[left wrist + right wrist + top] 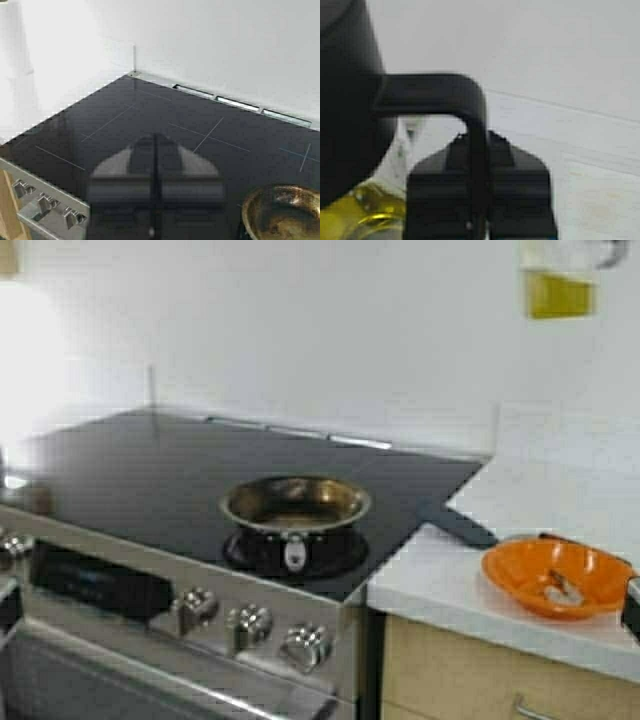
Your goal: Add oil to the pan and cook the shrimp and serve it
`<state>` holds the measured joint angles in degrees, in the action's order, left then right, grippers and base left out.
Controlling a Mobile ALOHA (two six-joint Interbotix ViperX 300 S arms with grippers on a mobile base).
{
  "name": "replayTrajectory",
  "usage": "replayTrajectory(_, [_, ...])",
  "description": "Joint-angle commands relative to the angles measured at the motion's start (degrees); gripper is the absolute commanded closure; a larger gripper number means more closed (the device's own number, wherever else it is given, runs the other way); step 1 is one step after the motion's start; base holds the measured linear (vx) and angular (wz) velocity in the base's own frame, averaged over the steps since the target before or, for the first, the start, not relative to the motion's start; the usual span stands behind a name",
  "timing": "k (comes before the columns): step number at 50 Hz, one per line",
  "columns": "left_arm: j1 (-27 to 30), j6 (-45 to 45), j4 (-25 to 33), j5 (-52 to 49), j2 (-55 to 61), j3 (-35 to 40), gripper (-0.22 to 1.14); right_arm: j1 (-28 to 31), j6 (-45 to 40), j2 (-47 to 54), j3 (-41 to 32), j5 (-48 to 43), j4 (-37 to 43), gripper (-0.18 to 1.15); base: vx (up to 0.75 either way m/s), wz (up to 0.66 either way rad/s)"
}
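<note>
- The pan (295,502) sits on the front burner of the stove (120,465), its short handle pointing toward the knobs (250,625). It holds no shrimp yet; the browned inside shows oil on the bottom, so by this judgement the pour is done.
- The oil (558,294) is inside a clear jug (350,100) held high near the wall, above the counter (560,500) and well to the right of the pan. In the high view only its lower part shows at the frame's upper edge.
- The right gripper (479,220) is clamped on the jug's black handle (450,97), which runs down between its jaws. Holding by the handle keeps the jug body free and, judged from the level oil line, roughly upright, so nothing spills while it is carried.
- The left gripper (155,200) has its jaws pressed together with nothing between them. It hangs over the bare cooktop, beside the pan, away from the path the jug needs.
- The shrimp (563,588) lies in the orange bowl (520,575) on the counter, right of the stove. It stays apart from the pan because oil goes in first.
- A dark utensil handle (462,527) lies at the counter edge between stove and bowl; what it belongs to cannot be told.
- Next demand, as a judgement: set the jug down away from the pan, then let go.
</note>
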<state>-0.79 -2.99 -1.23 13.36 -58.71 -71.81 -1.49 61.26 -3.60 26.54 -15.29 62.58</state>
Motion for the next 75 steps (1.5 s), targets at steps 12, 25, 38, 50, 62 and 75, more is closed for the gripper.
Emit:
replayTrajectory(12, [0.1, 1.1, 0.1, 0.3, 0.2, 0.1, 0.89, -19.5, -2.1, 12.9, -17.6, 8.8, -3.4, 0.92, 0.0, 0.0])
replayTrajectory(25, [0.1, 1.8, 0.1, 0.3, 0.1, -0.3, 0.89, -22.3, -2.0, 29.3, -30.4, 10.2, -6.6, 0.92, 0.0, 0.0])
replayTrajectory(38, [0.0, 1.6, 0.0, 0.2, 0.0, 0.3, 0.89, -25.2, -2.2, 42.6, -41.4, 8.5, -8.6, 0.92, 0.0, 0.0])
replayTrajectory(50, [0.1, 1.4, 0.1, 0.2, -0.3, 0.4, 0.89, -27.2, -5.4, 54.0, -51.2, 4.1, -8.8, 0.92, 0.0, 0.0])
replayTrajectory(62, [0.1, 1.2, 0.1, 0.2, -0.5, -0.4, 0.89, -27.4, -9.9, 64.4, -59.1, 1.0, -13.0, 0.92, 0.0, -0.01])
replayTrajectory(75, [0.0, 1.2, 0.1, 0.2, -0.5, -0.4, 0.89, -27.2, -25.0, 66.1, -57.7, -6.4, -26.0, 0.92, 0.0, 0.0])
